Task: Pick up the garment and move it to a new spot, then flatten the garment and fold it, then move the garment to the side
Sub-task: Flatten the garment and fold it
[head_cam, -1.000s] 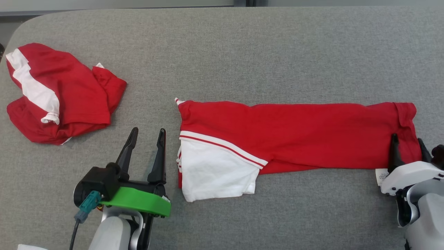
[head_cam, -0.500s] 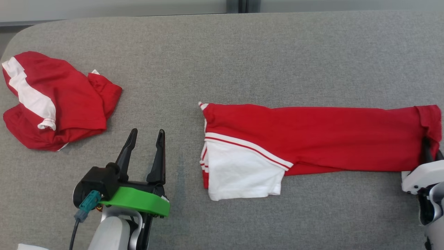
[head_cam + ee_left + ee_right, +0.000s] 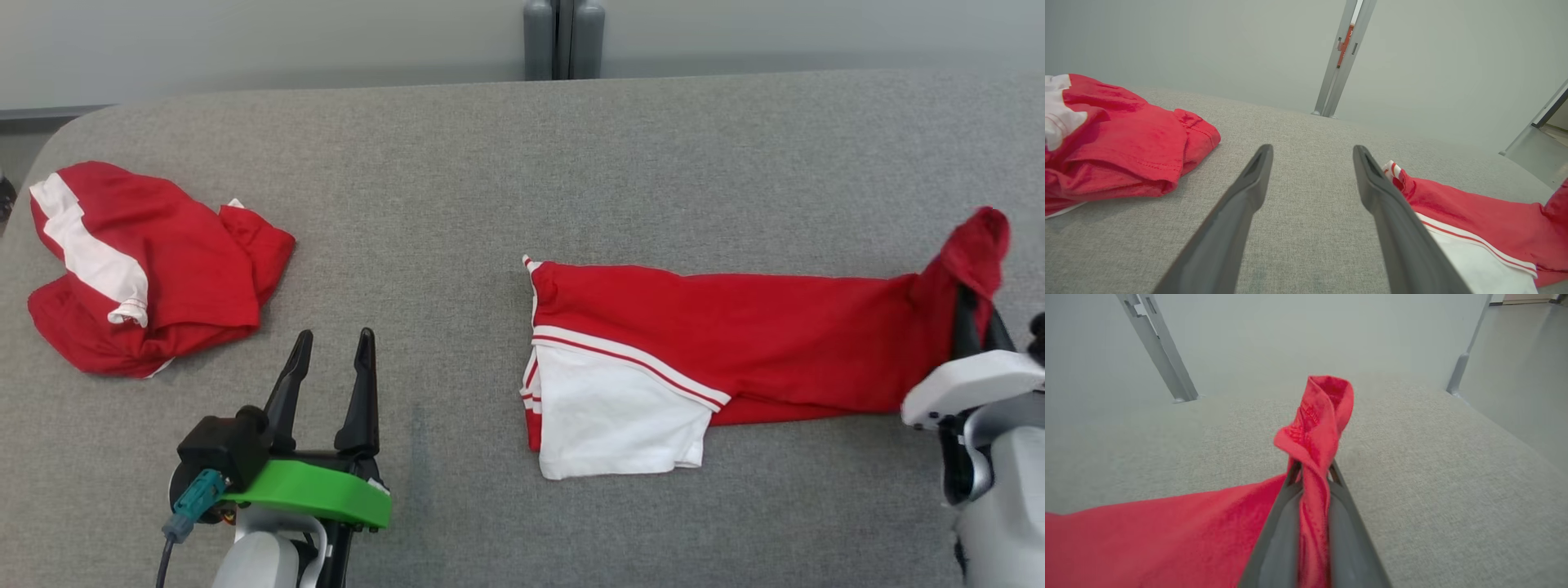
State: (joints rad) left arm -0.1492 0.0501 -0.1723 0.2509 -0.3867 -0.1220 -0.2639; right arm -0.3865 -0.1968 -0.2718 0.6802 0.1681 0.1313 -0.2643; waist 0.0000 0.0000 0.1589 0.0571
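Surface: grey fabric-covered table [image 3: 457,163], with a pale wall behind it and a grey post [image 3: 563,39] standing at the far edge.
Cloth in play: the red garment [image 3: 759,343] lies stretched long across the robot's right half of the table. Its white panel is at the near left end, and its right end is lifted up off the surface.
Right arm: right gripper [image 3: 977,314] has its fingers squeezed on that raised red end. In the wrist view the fabric bunches between them and pokes out past the tips.
Left arm: left gripper [image 3: 335,333] has its fingers spread wide with nothing between them, over bare table, left of the white panel.
Far left: a crumpled red-and-white heap [image 3: 155,269] sits well apart.
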